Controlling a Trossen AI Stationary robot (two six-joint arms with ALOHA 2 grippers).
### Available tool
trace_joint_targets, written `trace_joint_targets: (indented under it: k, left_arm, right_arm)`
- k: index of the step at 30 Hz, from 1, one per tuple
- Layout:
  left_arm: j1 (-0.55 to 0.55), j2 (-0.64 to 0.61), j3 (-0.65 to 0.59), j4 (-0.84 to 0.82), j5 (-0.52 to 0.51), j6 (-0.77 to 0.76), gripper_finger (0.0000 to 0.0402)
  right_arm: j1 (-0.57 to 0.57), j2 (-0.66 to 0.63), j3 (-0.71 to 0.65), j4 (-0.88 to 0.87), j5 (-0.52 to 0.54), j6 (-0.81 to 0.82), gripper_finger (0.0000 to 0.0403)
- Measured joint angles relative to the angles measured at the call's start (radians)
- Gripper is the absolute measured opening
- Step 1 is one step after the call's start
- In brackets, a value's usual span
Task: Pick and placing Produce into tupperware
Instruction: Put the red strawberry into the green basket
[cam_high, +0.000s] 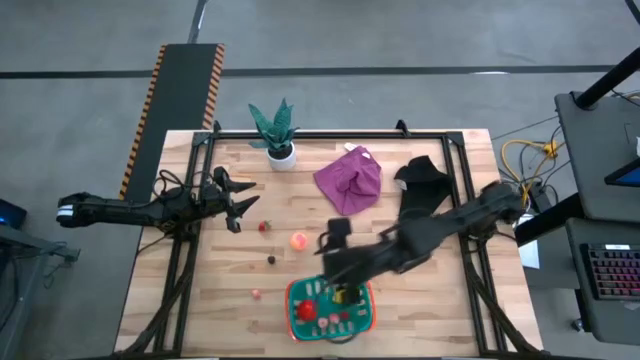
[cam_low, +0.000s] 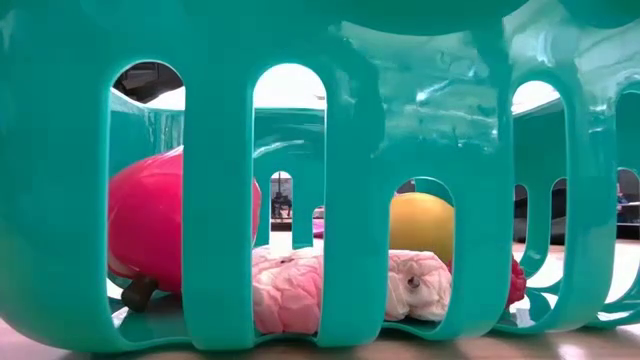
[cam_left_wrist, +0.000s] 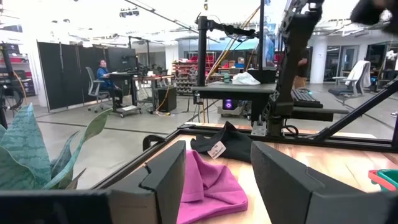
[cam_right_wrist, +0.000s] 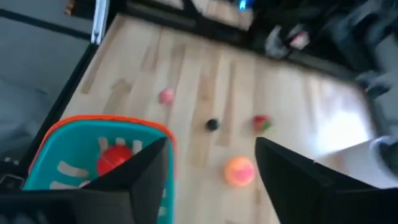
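Note:
The teal tupperware (cam_high: 300, 290) with an orange-red rim stands near the table's near edge. Inside it lie a red piece (cam_high: 305, 310), a yellow piece (cam_high: 345, 295) and small pink pieces (cam_high: 326, 322); the low view shows them through its slotted wall (cam_low: 350, 200). A peach-orange piece (cam_high: 299, 240), a red piece (cam_high: 263, 226), a dark round piece (cam_high: 271, 259) and a tiny pink piece (cam_high: 256, 294) lie loose on the wood. My right gripper (cam_high: 326, 262) is open above the tupperware's far-left corner (cam_right_wrist: 106, 143), empty. My left gripper (cam_high: 243, 203) waits open at the table's left.
A purple cloth (cam_high: 350, 180) and a black cloth (cam_high: 420, 175) lie on the far half of the table. A potted plant (cam_high: 275, 130) stands at the far edge. Bare wood lies between the loose pieces and the left gripper. A person sits in the room beyond (cam_left_wrist: 106, 78).

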Motion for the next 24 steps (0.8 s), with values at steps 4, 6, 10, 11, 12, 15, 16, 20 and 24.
trace_joint_targets:
  k: [4, 6, 10, 11, 12, 15, 16, 20, 24]
  left_arm:
    - [0.000, 0.000, 0.000, 0.000, 0.000, 0.000, 0.0169]
    - [0.000, 0.000, 0.000, 0.000, 0.000, 0.000, 0.0169]
    - [0.000, 0.000, 0.000, 0.000, -0.001, 0.000, 0.0169]
    - [0.000, 0.000, 0.000, 0.000, -0.002, 0.000, 0.0169]
    - [0.000, 0.001, 0.000, 0.000, -0.001, 0.001, 0.0169]
    - [0.000, 0.002, 0.000, 0.000, -0.002, 0.001, 0.0169]
    - [0.000, 0.001, 0.000, 0.000, -0.002, 0.001, 0.0169]
    - [0.000, -0.002, 0.000, 0.000, -0.002, 0.001, 0.0169]
    - [0.000, -0.001, 0.000, 0.000, -0.002, 0.001, 0.0169]
  right_arm:
    - [-0.009, -0.173, -0.162, 0.077, 0.016, -0.081, 0.0188]
    - [-0.024, -0.275, -0.294, 0.139, 0.023, -0.108, 0.0164]
    - [-0.084, -0.466, -0.615, 0.379, 0.023, -0.165, 0.0104]
    - [-0.106, -0.506, -0.701, 0.468, 0.020, -0.181, 0.0088]
    - [-0.130, -0.540, -0.783, 0.574, 0.007, -0.198, 0.0072]
    - [-0.220, -0.599, -0.987, 0.872, -0.103, -0.245, 0.0026]
    - [-0.249, -0.606, -1.036, 0.951, -0.150, -0.255, 0.0018]
    - [-0.345, -0.614, -1.114, 1.048, -0.240, -0.258, 0.0009]
    - [-0.399, -0.674, -1.121, 1.005, -0.244, -0.295, 0.0009]
